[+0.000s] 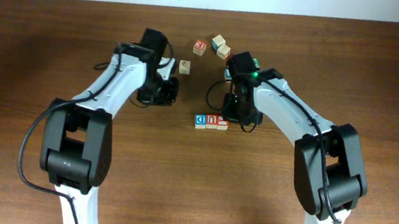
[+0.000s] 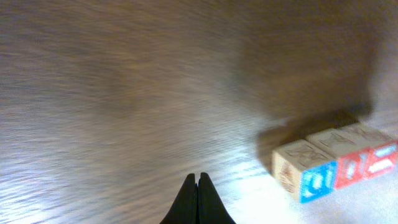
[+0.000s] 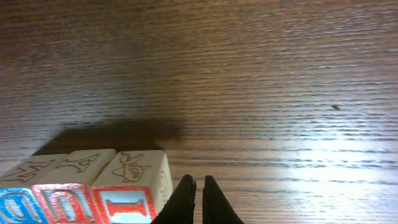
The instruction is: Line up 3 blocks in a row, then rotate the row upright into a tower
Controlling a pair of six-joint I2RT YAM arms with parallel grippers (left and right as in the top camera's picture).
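Three blocks lie side by side in a row. The blue-faced block is on the left, the red-faced block in the middle, and a red "I" block on the right. In the right wrist view the blue-faced block, the red-faced block and the "I" block sit at the lower left. My right gripper stands just right of the "I" block, shut on nothing. My left gripper is shut and empty over bare wood. The row lies off to its right.
Several other letter cubes lie at the back: one with a red letter, a pair and a pale one. The left gripper and right gripper flank the row on the brown wooden table.
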